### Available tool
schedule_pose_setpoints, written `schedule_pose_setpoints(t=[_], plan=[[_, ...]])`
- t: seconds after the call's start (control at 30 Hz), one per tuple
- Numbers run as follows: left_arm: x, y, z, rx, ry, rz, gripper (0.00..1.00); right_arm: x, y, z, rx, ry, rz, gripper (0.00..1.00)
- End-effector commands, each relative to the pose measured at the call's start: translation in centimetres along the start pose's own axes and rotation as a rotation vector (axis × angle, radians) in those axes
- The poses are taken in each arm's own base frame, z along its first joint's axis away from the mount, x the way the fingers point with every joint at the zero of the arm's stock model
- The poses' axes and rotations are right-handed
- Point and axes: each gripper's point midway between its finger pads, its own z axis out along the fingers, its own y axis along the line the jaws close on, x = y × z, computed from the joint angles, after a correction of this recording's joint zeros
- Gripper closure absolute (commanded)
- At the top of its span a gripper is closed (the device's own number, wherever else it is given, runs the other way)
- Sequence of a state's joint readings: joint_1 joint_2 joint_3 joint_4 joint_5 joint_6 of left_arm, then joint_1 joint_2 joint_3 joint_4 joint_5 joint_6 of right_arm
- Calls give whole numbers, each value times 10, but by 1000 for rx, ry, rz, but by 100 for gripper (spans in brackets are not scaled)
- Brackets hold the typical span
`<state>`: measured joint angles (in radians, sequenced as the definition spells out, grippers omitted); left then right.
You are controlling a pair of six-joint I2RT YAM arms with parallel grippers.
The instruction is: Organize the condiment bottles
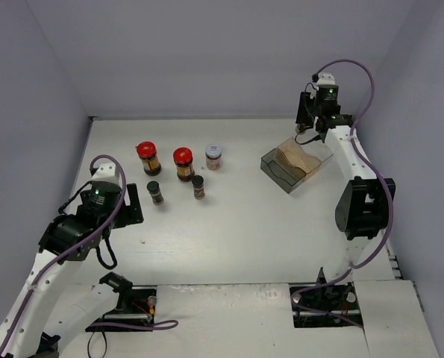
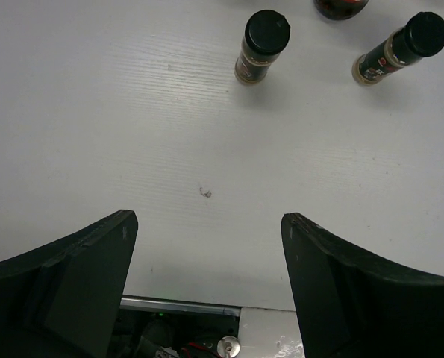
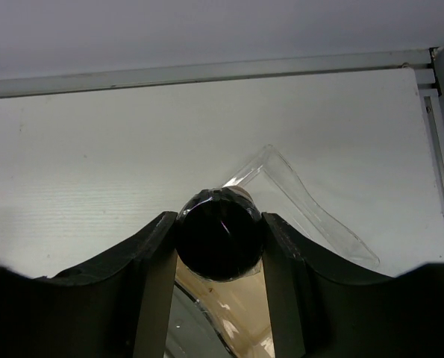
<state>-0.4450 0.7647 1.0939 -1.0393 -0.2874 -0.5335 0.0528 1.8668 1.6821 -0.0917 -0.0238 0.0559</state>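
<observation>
Right hand is pinching a slim bottle, whose round black cap is wedged between the two dark fingers and faces the wrist camera. Just under and beyond the cap lies the clear tray, one corner of its rim pointing toward the back wall. From above, this tray sits on the far right part of the desk, and the right hand hangs over its far side. Left hand is spread wide with nothing between its fingers, hovering above bare desk on the near left. Ahead of it two more small bottles stand upright and apart from each other: the left black-capped bottle and the right black-capped bottle. Behind them runs a row of three jars: the left red-lidded jar, the second red-lidded jar and, at the right end, the white-lidded jar. The right black-capped bottle stands just beside the second red-lidded jar. All five stand well apart from the tray.
</observation>
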Motion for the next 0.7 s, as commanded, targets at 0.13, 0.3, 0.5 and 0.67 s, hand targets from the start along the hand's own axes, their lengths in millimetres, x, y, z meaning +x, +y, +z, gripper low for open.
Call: schedule_pose_setpoints(t=[0.13,0.3,0.5,0.67], plan=[[-16,-13,12,23,-32,23,21,-15,-20,16,13,-54,43,100],[-20,-18,16,36,-41,32,21,-3,-36,31,43,-33,56,100],[-16,-18,20,28,-25,39,21,14,-44,51,57,6,56,100],[-16,-19,22,27,-21,42,21,26,-47,71,61,18,48,100]])
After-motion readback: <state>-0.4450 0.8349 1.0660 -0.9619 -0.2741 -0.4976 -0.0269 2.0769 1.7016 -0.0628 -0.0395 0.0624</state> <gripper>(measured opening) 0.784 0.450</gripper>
